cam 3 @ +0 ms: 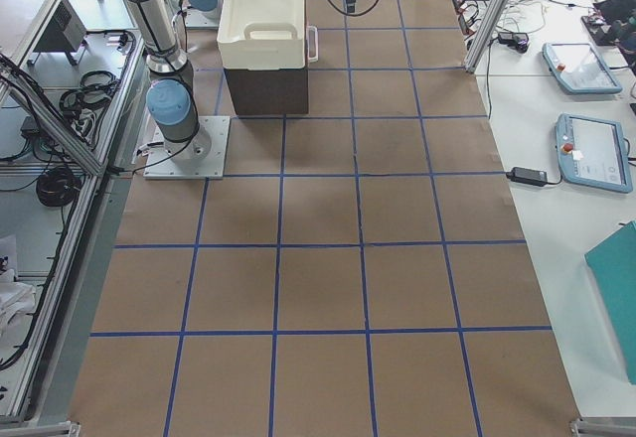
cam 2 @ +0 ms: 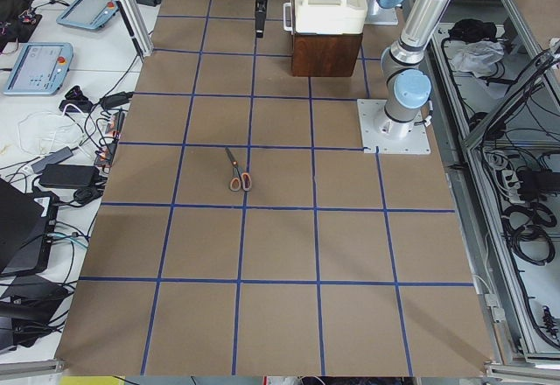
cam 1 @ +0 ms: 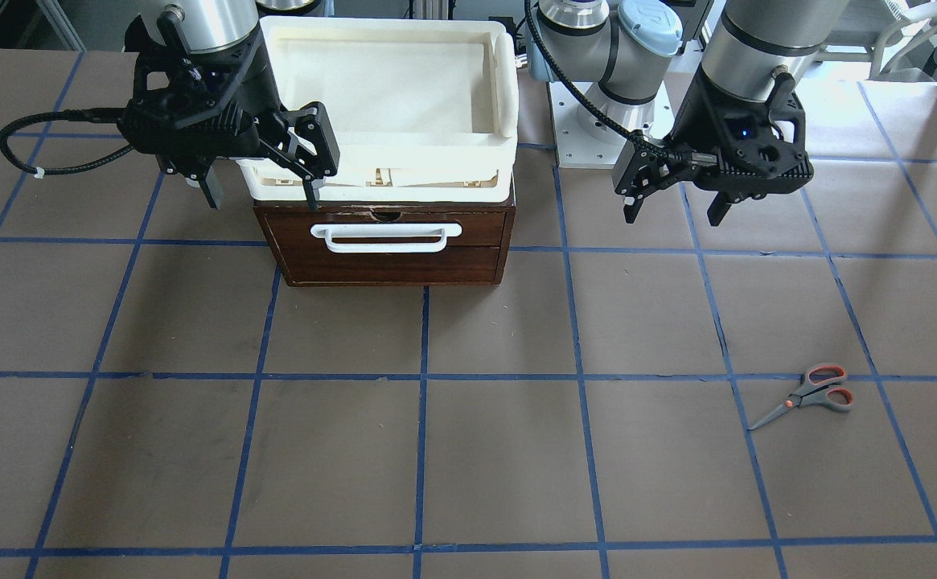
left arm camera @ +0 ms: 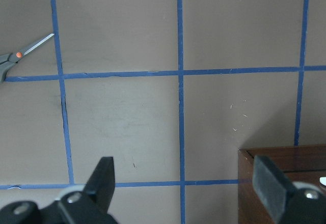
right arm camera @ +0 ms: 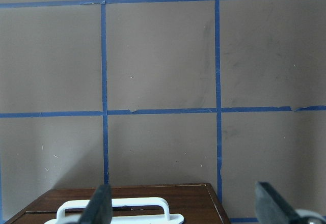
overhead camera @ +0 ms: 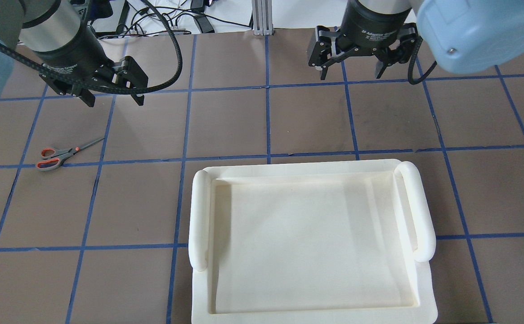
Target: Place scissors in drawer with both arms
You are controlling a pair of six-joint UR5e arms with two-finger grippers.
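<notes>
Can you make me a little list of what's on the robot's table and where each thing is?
Scissors: small grey-and-orange scissors, lying flat, nothing touching them
Drawer: dark brown wooden drawer with white bar handle, shut
Tray: cream-white plastic tray, on top of the drawer's box
Left arm: left arm's fingers open, holding nothing, on the scissors' side
Right arm: right arm's fingers open, holding nothing, by the drawer
Table: brown table with blue tape squares

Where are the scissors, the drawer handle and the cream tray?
scissors (cam 1: 792,401), exterior front-facing view, on the orange pivot.
drawer handle (cam 1: 388,231), exterior front-facing view, on the middle of the white bar.
cream tray (overhead camera: 419,211), overhead exterior view, on a rolled side rim.
</notes>
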